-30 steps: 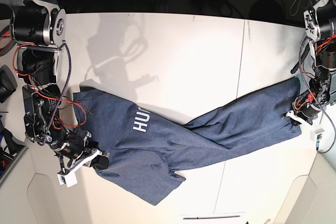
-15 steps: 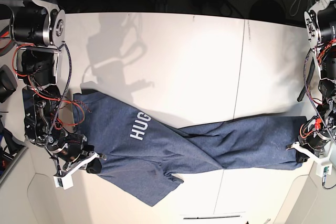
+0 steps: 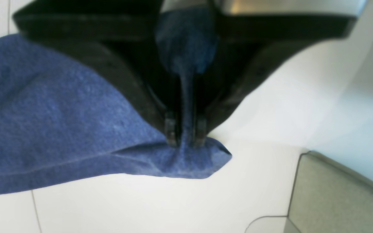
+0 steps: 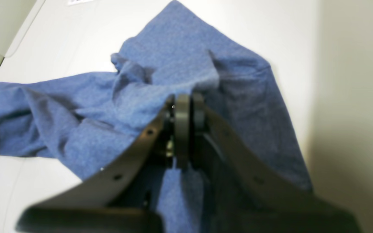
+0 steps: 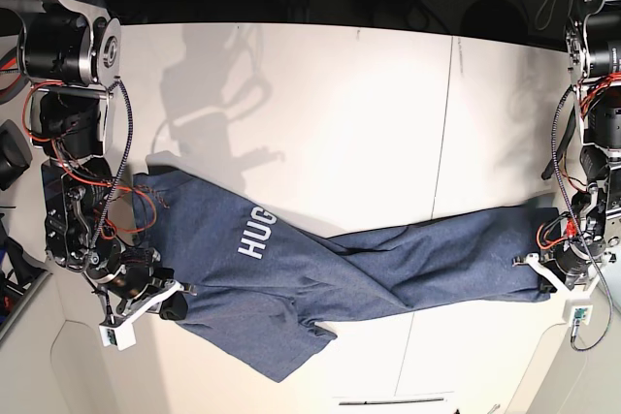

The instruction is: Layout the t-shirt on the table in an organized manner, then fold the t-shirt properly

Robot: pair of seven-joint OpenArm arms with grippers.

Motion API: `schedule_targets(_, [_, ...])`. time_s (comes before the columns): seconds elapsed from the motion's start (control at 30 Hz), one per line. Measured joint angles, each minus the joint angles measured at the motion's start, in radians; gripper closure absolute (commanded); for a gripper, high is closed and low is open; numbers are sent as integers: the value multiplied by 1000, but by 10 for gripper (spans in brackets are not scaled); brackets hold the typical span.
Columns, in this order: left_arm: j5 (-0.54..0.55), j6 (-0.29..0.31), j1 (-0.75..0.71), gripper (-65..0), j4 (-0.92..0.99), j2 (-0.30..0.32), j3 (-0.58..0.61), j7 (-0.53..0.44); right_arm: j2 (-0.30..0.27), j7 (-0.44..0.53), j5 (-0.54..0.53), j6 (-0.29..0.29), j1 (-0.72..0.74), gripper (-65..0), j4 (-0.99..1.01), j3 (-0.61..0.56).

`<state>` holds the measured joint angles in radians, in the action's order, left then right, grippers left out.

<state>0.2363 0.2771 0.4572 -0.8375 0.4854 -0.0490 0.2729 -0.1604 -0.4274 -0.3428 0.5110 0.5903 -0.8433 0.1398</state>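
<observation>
Two tools hold the shirt (image 5: 330, 278), which lies stretched across the lower half of the desk (image 5: 320, 113) in the base view, twisted near its middle, white letters toward the left. At the lower left, the right tool (image 5: 160, 302) pinches a bunched edge; its wrist view shows the fingers (image 4: 181, 129) pressed together on cloth. At the right edge, the left tool (image 3: 185, 140) grips a corner, a thin fold of cloth between its narrow-set tips, low over the desk.
</observation>
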Motion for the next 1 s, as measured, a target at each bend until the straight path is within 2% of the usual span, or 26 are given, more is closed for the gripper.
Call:
schedule_targets(0.33, [-23,0,0,-79,0,0,0,0,0,0,0,0,0,0,0,0])
schedule_targets(0.47, [-26,0,0,-177,0,0,0,0,0,0,0,0,0,0,0,0])
schedule_targets(0.57, [-26,0,0,-178,0,0,0,0,0,0,0,0,0,0,0,0])
schedule_targets(0.67, [-26,0,0,-145,0,0,0,0,0,0,0,0,0,0,0,0])
schedule_targets(0.77, [-27,0,0,-15,0,0,0,0,0,0,0,0,0,0,0,0])
schedule_targets(0.8, [-26,0,-2,0,0,0,0,0,0,0,0,0,0,0,0,0])
schedule_targets(1.0, [-26,0,-8,0,0,0,0,-41,0,0,0,0,0,0,0,0])
